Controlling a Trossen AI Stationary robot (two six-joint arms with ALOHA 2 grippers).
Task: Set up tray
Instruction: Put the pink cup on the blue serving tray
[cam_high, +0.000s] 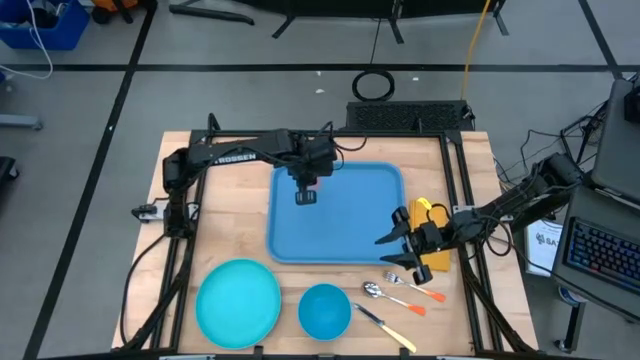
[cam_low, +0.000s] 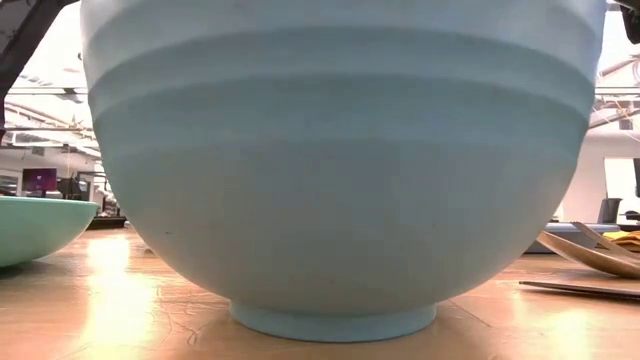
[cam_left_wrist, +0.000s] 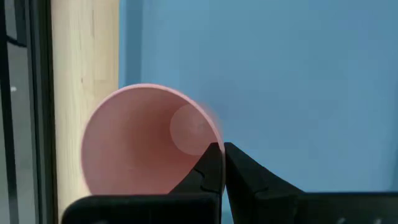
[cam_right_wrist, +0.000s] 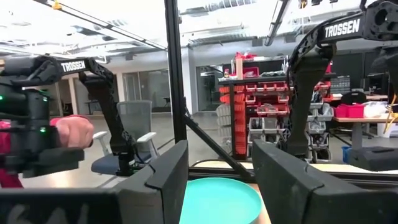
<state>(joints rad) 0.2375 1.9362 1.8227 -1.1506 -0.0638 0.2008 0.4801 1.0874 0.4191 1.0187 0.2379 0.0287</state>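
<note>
Tray (cam_high: 345, 228) sits mid-table, blue and flat. At far left, near the front edge, lies the round turquoise plate (cam_high: 238, 301), the blue bowl (cam_high: 324, 310) beside it. Over the tray's back part hangs the left gripper (cam_high: 305, 195), fingers pressed together on the rim of a pink cup (cam_left_wrist: 146, 140). Right gripper (cam_high: 400, 238) hovers at the tray's right edge, fingers partly open, holding nothing. Below it rest a spoon (cam_high: 385, 293) and fork (cam_high: 412, 287).

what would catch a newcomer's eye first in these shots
The big blue tray at mid-table, with the left gripper over its rear-left part, shut on the rim of a pink cup. Next, the turquoise plate and blue bowl at the front edge.
</note>
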